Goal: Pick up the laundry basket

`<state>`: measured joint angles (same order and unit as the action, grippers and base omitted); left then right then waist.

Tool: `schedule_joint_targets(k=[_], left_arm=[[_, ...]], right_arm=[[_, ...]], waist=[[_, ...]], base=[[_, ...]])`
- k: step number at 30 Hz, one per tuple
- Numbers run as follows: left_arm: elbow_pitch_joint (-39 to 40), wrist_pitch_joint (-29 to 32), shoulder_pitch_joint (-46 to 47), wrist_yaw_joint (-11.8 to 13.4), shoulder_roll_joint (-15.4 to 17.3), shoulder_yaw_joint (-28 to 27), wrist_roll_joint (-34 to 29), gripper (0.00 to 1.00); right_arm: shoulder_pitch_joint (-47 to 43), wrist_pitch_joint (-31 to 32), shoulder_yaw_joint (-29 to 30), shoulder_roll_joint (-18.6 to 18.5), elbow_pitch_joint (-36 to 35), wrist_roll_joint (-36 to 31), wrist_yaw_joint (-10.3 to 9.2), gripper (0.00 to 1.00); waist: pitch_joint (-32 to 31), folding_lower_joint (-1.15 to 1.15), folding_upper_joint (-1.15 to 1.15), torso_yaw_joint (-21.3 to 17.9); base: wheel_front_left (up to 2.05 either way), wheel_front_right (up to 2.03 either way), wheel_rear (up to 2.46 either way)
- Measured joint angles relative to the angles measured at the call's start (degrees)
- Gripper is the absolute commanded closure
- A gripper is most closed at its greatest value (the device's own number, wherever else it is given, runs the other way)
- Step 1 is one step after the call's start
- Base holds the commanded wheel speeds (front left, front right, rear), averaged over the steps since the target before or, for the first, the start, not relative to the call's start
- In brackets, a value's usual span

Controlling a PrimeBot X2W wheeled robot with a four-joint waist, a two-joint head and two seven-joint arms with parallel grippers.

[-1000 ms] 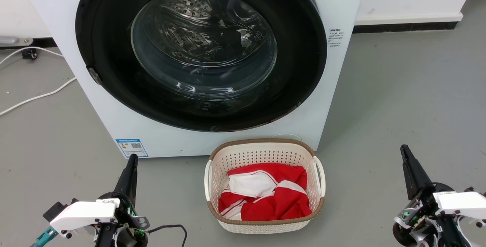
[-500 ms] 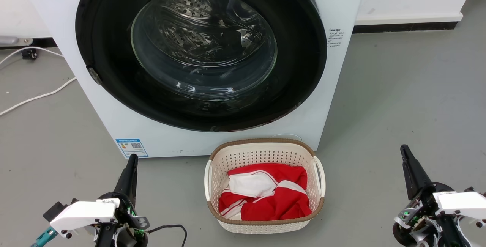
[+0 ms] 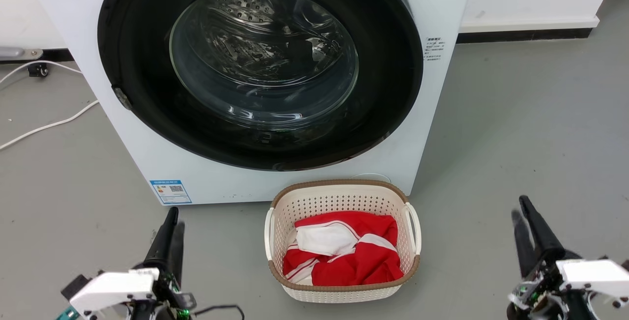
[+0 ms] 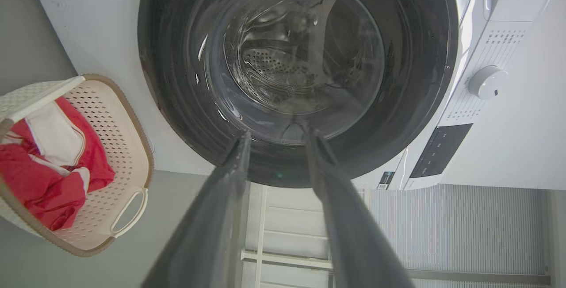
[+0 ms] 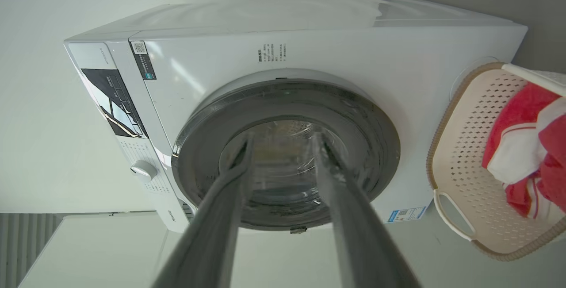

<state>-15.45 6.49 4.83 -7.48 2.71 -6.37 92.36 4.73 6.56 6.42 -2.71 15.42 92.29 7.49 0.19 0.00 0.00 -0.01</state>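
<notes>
The laundry basket (image 3: 339,185), cream-white and perforated with a brown rim and white side handles, stands on the grey floor right in front of the washing machine. A red and white garment (image 3: 354,256) lies crumpled inside it. My left gripper (image 3: 175,218) is low at the left, well apart from the basket, its fingers slightly spread. My right gripper (image 3: 519,207) is low at the right, also spread and apart from it. In the left wrist view the left gripper (image 4: 277,135) is open and the basket (image 4: 110,137) lies at the left. In the right wrist view the right gripper (image 5: 283,140) is open and the basket (image 5: 464,146) lies at the right.
A white front-loading washing machine (image 3: 437,113) with a closed round glass door (image 3: 263,54) rises directly behind the basket. White cables (image 3: 49,126) run over the floor at the far left. A white wall base (image 3: 526,24) borders the back right. Bare grey floor lies on both sides of the basket.
Both grippers have opened, each now showing two separated fingers, and both have dropped slightly lower in the head view. The basket has not moved.
</notes>
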Motion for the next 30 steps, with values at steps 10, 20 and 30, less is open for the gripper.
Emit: schedule_joint_targets(k=[10,20,30], left_arm=[[1.1,-2.6,-0.7,0.0,-0.1,-0.3,-5.7,0.0],[4.6,-5.2,-0.7,2.1,-0.1,0.3,-17.2,0.0],[7.3,-7.5,-0.7,4.2,-0.1,2.5,-28.9,0.0]], right_arm=[[-0.6,-2.7,-0.2,0.1,-0.7,-6.4,0.0,0.0],[-0.6,-5.2,-0.7,0.1,-4.4,-20.3,0.0,0.0],[-0.7,-7.6,-2.3,0.0,-7.0,-33.7,0.0,0.0]], waist=[[0.2,0.0,0.0,0.0],[0.5,0.01,0.0,0.0],[0.7,0.01,0.0,0.0]], base=[[0.0,0.0,0.0],[0.0,0.0,0.0],[0.0,0.0,0.0]])
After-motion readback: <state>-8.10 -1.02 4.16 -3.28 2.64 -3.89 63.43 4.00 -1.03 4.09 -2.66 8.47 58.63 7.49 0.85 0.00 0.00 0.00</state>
